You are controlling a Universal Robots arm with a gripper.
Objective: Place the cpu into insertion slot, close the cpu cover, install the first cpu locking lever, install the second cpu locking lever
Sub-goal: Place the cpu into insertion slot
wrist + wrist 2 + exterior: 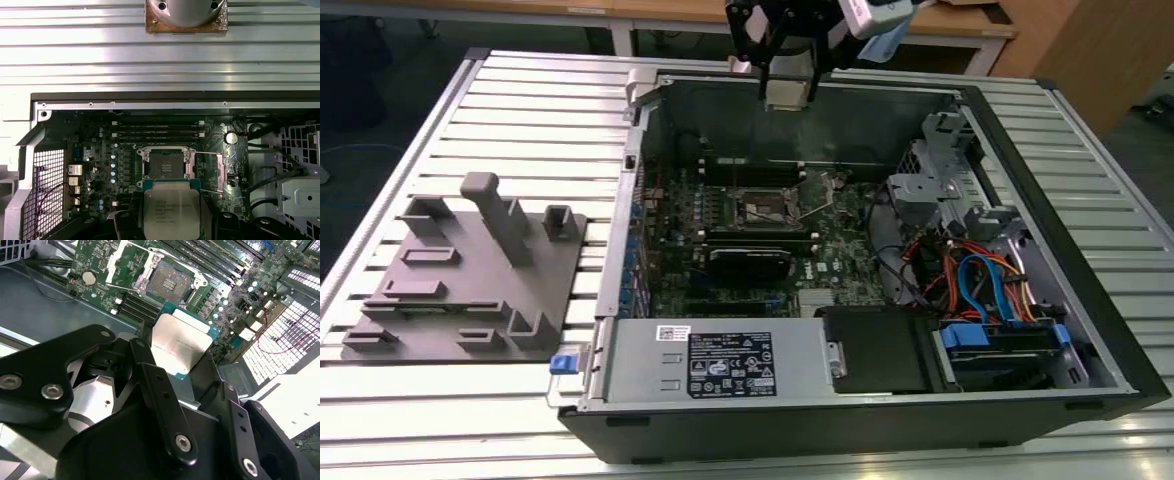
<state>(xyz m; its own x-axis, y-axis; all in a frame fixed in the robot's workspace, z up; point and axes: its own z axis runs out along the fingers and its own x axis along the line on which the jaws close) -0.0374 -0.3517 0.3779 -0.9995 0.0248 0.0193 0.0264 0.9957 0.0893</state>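
My gripper (786,80) hangs above the back wall of the open computer case (1067,180), shut on the cpu (786,93), a small pale silver square chip. In both wrist views the cpu (179,344) (171,212) sits between the black fingers (150,370), well above the motherboard. The insertion slot (762,207) (167,281) (165,163) lies bare, with its dark contact field showing. The cpu cover (220,170) stands swung open beside the slot. A thin wire locking lever (825,203) is raised at the slot's side.
A grey fixture plate (467,270) with upright holders lies at the exterior view's left on the slatted metal table (534,100). Inside the case are memory slots (157,131), a black card (747,262), the power supply (707,365) and a drive bay with coloured cables (981,285).
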